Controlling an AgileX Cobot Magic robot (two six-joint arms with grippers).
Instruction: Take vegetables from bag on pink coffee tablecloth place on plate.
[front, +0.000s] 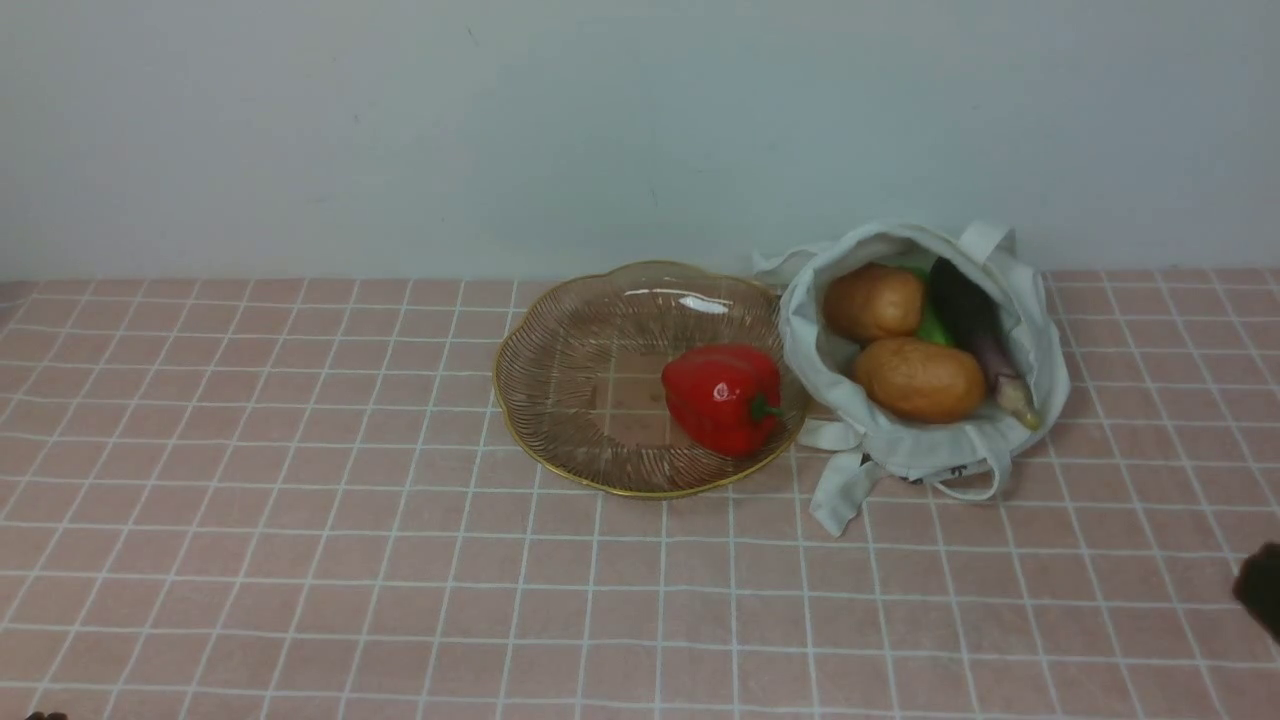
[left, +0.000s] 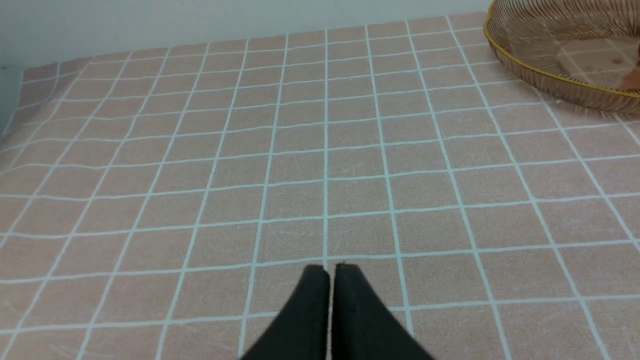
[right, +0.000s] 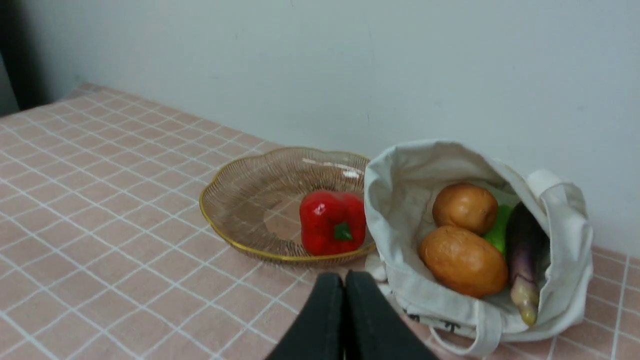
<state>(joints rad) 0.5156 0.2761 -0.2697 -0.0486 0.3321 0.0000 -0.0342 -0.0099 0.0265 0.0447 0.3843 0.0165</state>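
So the pink tablecloth (front: 300, 500) covered the whole table. On it sat the ribbed amber plate (front: 560, 340), and the cloth bag (front: 1035, 340) slumped right against the plate's right side with its mouth open toward the robot. The plate looked like glass, so probably fragile and nothing should get dropped in hard. The bag was floppy and would likely drag along if a finger snagged it.

The red pepper (front: 722, 397) was already on the plate, stem facing the bag. Still inside the bag:

- The near potato (front: 918, 379) lay with its long axis roughly left to right. It looked firm and rounded and might roll, so pinching across its short width seemed best.
- The far potato (front: 873, 302) sat just behind it.
- The eggplant (front: 968, 315) ran back to front along the bag's right wall, pale end pointing toward the robot. It looked smooth and probably slippery.
- A green piece (front: 932, 325) was wedged between them, mostly hidden.

The left gripper (left: 330, 270) and right gripper (right: 345, 277) both had their jaws pressed together on nothing. The right one sat nearer the bag.
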